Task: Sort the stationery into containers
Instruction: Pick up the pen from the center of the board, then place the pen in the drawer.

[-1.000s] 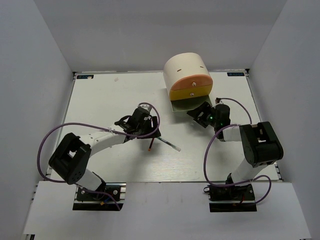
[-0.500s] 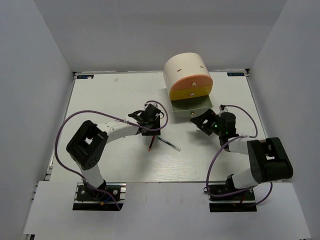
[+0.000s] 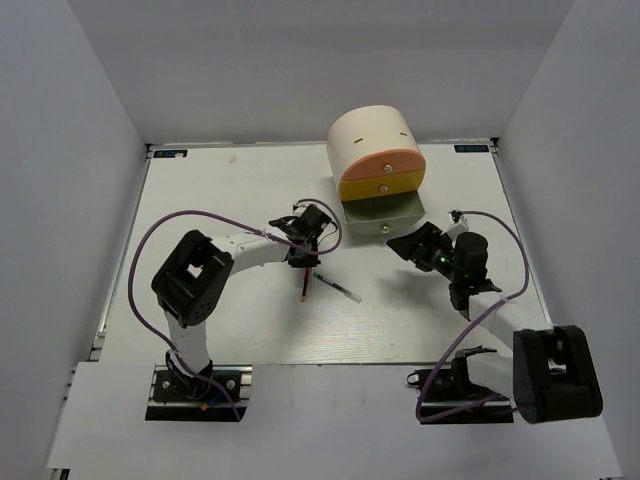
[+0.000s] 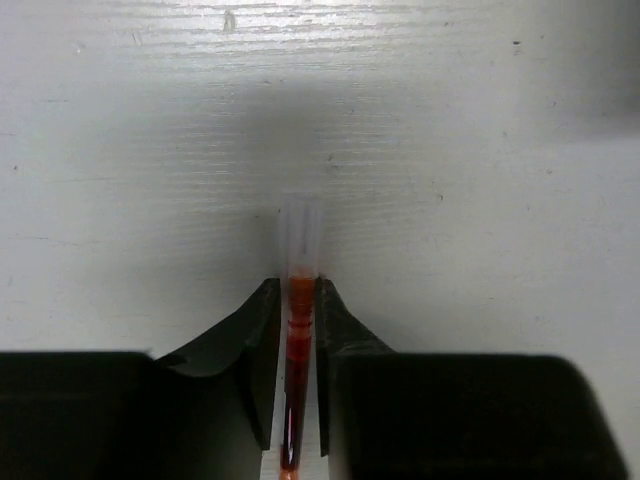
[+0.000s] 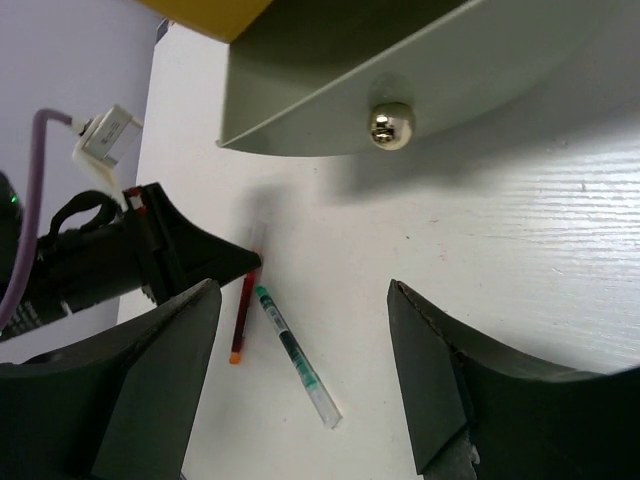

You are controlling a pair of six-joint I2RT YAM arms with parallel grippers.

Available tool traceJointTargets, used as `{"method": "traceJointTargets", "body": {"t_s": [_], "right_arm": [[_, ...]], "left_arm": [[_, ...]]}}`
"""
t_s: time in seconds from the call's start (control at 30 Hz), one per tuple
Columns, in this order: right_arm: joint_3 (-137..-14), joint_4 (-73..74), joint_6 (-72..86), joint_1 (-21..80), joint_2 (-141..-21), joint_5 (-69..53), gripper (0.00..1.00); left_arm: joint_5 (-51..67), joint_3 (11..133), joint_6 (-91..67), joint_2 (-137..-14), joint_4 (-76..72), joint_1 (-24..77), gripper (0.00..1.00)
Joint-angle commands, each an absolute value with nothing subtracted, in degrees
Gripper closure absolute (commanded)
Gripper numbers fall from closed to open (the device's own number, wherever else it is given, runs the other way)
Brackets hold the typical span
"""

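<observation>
Left tool [image 4: 298, 292] around half-hidden red pen [image 4: 298, 345]

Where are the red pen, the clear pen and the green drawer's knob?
red pen [image 4: 299, 340]: left wrist view, middle of its red barrel.
clear pen [image 5: 291, 351]: right wrist view, middle of its barrel.
green drawer's knob [image 5: 390, 123]: right wrist view, centre of the ball.

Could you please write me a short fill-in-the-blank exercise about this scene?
1. The pen clamped in the left gripper is ____ in colour.
2. The right gripper has its jaws ____.
3. The pulled-out drawer has a pale ____ front.
Missing words: red; open; green.
</observation>
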State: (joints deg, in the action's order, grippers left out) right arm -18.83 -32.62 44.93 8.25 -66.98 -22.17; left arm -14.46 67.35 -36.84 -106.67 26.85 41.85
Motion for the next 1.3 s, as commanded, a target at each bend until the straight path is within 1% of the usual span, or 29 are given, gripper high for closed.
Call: {"method": "traceJointTargets", "body": {"t_s": [0.0, 0.07, 0.1, 0.17, 0.27, 0.3, 0.37, 0.4, 0.47, 0.5, 0.53, 0.57, 0.6, 0.63, 0.7, 0.8, 0.83, 0.93, 1.1, 1.17, 1.27], "right_arm": [[-18.37, -30.68, 40.17, 8.08, -62.94, -24.7, 0.27], [-18.37, -29.71, 37.45, 7.91, -60.75, -25.05, 0.27], [-18.54, -29.53, 36.83, 7.82, -60.12, -25.14, 0.27], [-18.72, -28.92, 34.28, 7.82, -57.94, -26.1, 0.28], [-19.68, -27.87, 29.82, 7.82, -55.82, -28.46, 0.28], [-20.38, -26.99, 27.1, 7.91, -55.11, -29.78, 0.26], [-20.91, -24.88, 21.14, 7.82, -54.32, -30.06, 0.17], [-22.14, -22.87, 19.88, 7.91, -54.06, -28.23, 0.11], [-23.98, -18.91, 17.15, 7.82, -54.49, -25.32, 0.11], [-25.47, -17.68, 12.27, 7.82, -55.01, -24.44, 0.13], [-26.01, -15.4, 10.91, 7.74, -55.11, -24.87, 0.42], [-26.54, -15.64, 8.03, 7.56, -55.11, -25.57, 0.64], [-26.63, -15.73, 5.91, 7.21, -54.59, -26.36, 0.88], [-26.37, -16.69, 4.93, 7.29, -53.8, -26.45, 1.0], [-26.28, -17.66, 3.96, 7.3, -53.0, -27.41, 1.0], [-26.89, -16.88, 2.99, 7.21, -53.0, -28.3, 1.0], [-26.98, -16.88, 3.08, 7.12, -53.0, -28.13, 1.0], [-26.72, -16.79, 3.08, 6.94, -51.69, -27.6, 1.0], [-25.84, -16.53, 2.2, 6.68, -50.1, -27.25, 1.0], [-25.66, -16.52, 2.02, 6.5, -49.4, -27.33, 1.0], [-25.05, -16.35, 1.93, 6.24, -48.87, -27.51, 1.0]], "left_arm": [[-14.33, 68.12, -36.57, -107.49, 27.51, 42.19, 0.75], [-13.8, 67.51, -36.56, -107.49, 26.81, 42.19, 0.82], [-13.8, 67.5, -36.56, -106.62, 26.81, 42.19, 0.88], [-13.19, 65.66, -36.56, -104.34, 25.76, 42.19, 0.94], [-11.87, 64.34, -35.16, -101.0, 23.57, 42.19, 0.99], [-9.86, 63.47, -34.2, -99.51, 22.42, 42.19, 1.0], [-6.7, 61.8, -29.99, -94.33, 18.83, 42.19, 1.0], [-3.2, 61.27, -28.06, -92.48, 14.55, 42.71, 1.0], [0.16, 60.64, -22.08, -87.73, 10.39, 43.24, 1.0], [3.66, 60.64, -19.97, -86.76, 7.33, 43.24, 1.0], [5.08, 62.56, -15.69, -86.14, 6.25, 43.24, 1.0], [8.06, 63.71, -13.47, -86.13, 5.46, 43.24, 1.0], [9.13, 65.03, -11.36, -86.13, 4.93, 43.24, 1.0], [9.75, 68.43, -9.51, -87.0, 4.92, 43.24, 1.0], [12.47, 72.23, -3.89, -89.02, 4.92, 43.24, 1.0], [15.81, 80.91, 3.49, -95.86, 5.45, 43.24, 0.99], [15.82, 82.51, 3.52, -95.89, 5.45, 43.24, 0.99], [18.63, 87.08, 7.55, -101.15, 5.37, 43.24, 0.99], [20.57, 87.11, 12.47, -105.55, -1.13, 43.24, 0.98], [20.57, 86.4, 13.53, -106.17, -5.51, 43.24, 0.96], [20.04, 86.4, 14.24, -107.92, -7.73, 43.24, 0.93]]}}
